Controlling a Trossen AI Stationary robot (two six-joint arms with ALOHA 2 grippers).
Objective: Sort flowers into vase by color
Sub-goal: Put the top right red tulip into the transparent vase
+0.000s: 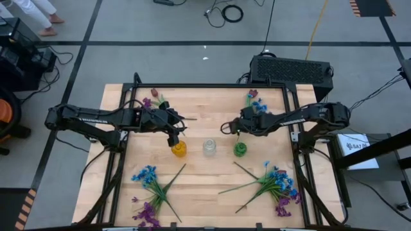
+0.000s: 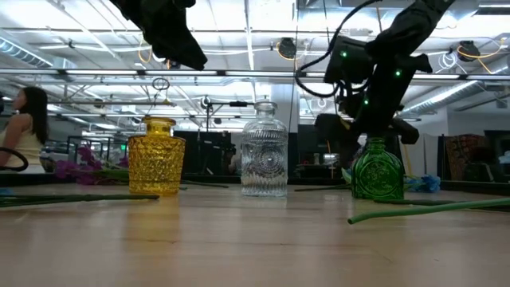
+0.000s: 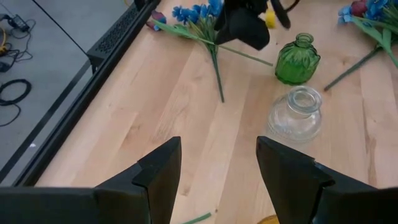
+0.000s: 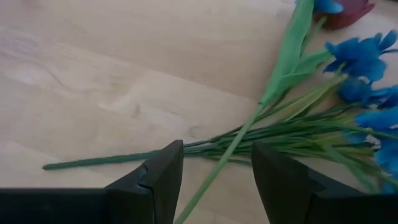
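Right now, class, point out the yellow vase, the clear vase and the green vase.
yellow vase (image 2: 156,165), low view, ribbed body
clear vase (image 2: 264,163), low view, patterned body
green vase (image 2: 377,171), low view, round belly

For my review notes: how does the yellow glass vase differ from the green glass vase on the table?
The yellow textured glass vase is broad and barrel-shaped; the green ribbed glass vase is narrower with a slim neck. In the high view the yellow one stands at the left end of the row beneath the left claw, the green one at the right end near the right claw. Both stand upright, without flowers.
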